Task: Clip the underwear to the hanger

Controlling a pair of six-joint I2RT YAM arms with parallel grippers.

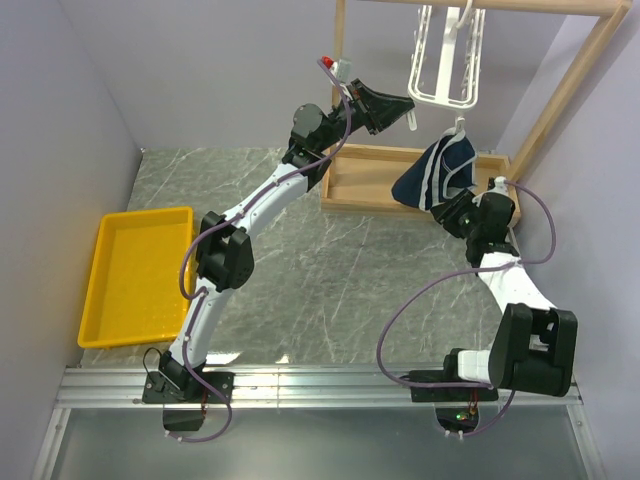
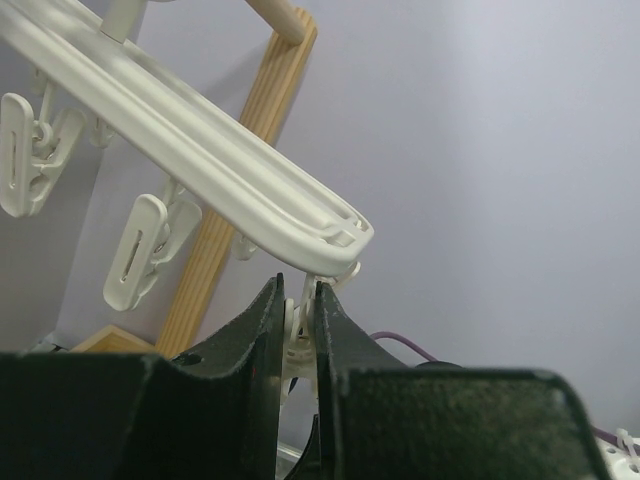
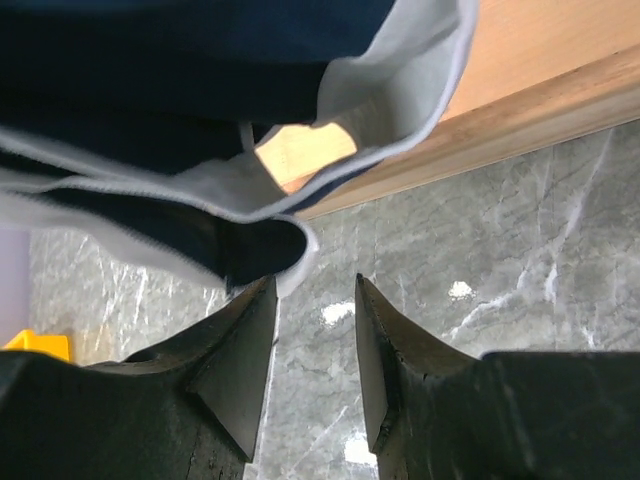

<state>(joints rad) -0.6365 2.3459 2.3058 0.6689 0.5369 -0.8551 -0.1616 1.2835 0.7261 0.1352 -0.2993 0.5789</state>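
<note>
The grey marble table sits between lavender walls, with a yellow tray at its left edge and a wooden rack over its far right corner. The hanger hangs from the rack's top bar. The underwear dangles just below it, its top corner at a small white clip, above the rack's wooden base. My left gripper is raised to the hanger's corner and pinches narrow on a clip, with spare clips and the rack's post close beside. My right gripper stands apart under the fabric's hem, with nothing between its fingers.
</note>
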